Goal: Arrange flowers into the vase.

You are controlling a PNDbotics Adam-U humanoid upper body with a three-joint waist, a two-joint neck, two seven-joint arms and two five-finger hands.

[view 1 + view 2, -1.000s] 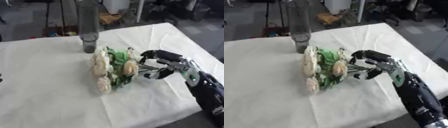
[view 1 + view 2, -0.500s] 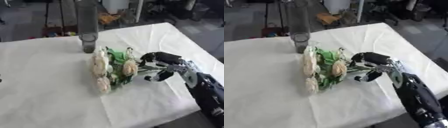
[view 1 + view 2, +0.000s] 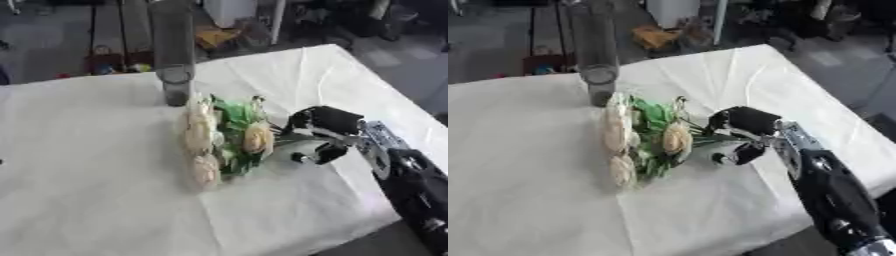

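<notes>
Fingers (image 3: 308,123) and thumb of the right hand (image 3: 325,131) are curling round the stem end of the flowers (image 3: 226,140), fingers above and thumb tip below; the stems themselves are showing only as thin green lines running into the palm, so contact is looking likely but I cannot tell how fully they are enclosed; black forearm is entering from the lower right corner.

Bouquet is lying on its side on the white tablecloth (image 3: 87,190), cream blooms pointing to the robot's left, green leaves between blooms and hand; topmost bloom is sitting just beside the base of the vase (image 3: 174,75), which is standing upright toward the far edge of the table, a tall grey-clear cylinder, holding nothing that I can see.

Left hand is not showing in either view.

Judgement: grasp step in hand, lift not yet begun; next move is calling for raising the bunch off the cloth, turning it stems-down, and bringing the stem ends over the narrow vase mouth; risk is knocking the vase, given how near the blooms are lying.
</notes>
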